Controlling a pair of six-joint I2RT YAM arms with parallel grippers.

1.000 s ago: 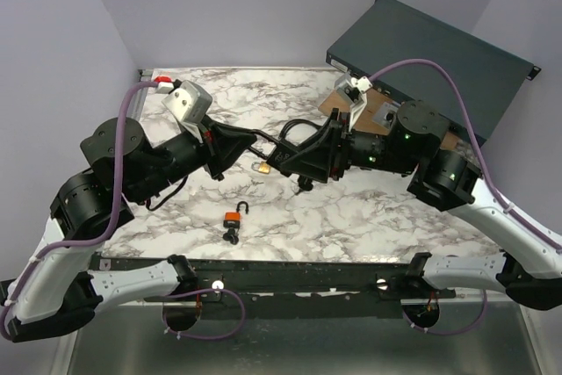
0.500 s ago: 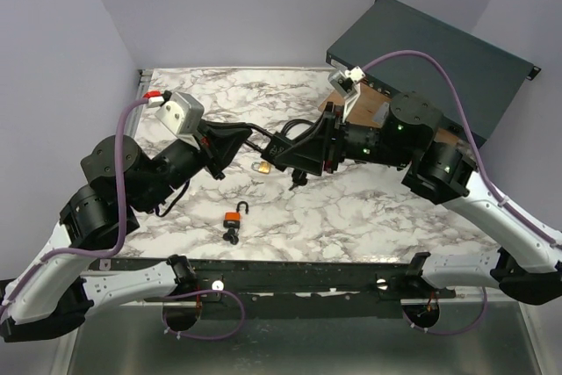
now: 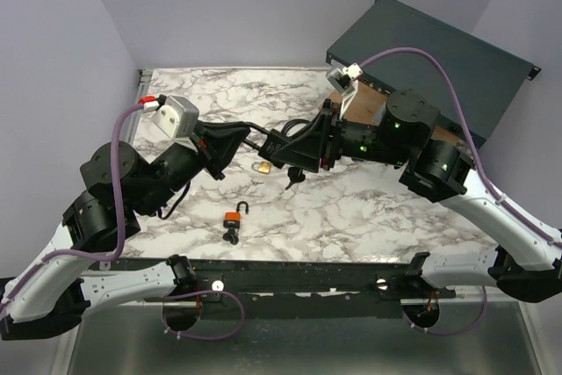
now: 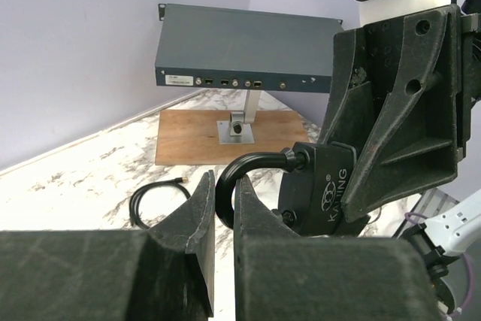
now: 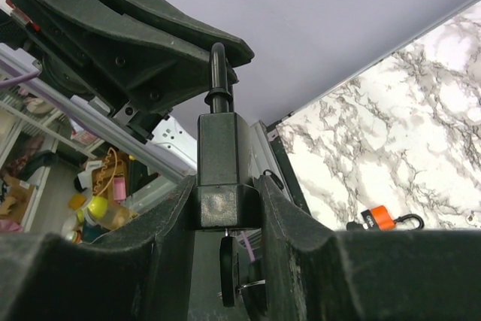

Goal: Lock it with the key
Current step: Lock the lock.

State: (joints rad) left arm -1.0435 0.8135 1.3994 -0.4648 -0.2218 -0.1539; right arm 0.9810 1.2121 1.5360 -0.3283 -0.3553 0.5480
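A black padlock (image 3: 279,145) hangs in mid-air between the two arms. My left gripper (image 4: 224,193) is shut on its curved shackle (image 4: 252,163). My right gripper (image 5: 225,201) is shut on the square lock body (image 5: 220,155), one finger on each side. The body shows beside the left fingers in the left wrist view (image 4: 319,189). A black-headed key (image 5: 229,272) sticks out of the body's underside, with a small ring on it. In the top view the key (image 3: 292,176) dangles below the right fingers. No gripper touches the key.
An orange padlock (image 3: 234,217) with its own key lies on the marble table (image 3: 369,208) near the front. A brass padlock (image 3: 261,166) lies under the held lock. A grey equipment box (image 3: 430,50) stands on a wooden board (image 4: 203,133) at back right. A black cable (image 4: 154,201) is coiled nearby.
Both arms have kept nearly the same posture, the left wrist turning a little. The black padlock stays held between them in about the same place. Both grips are unchanged.
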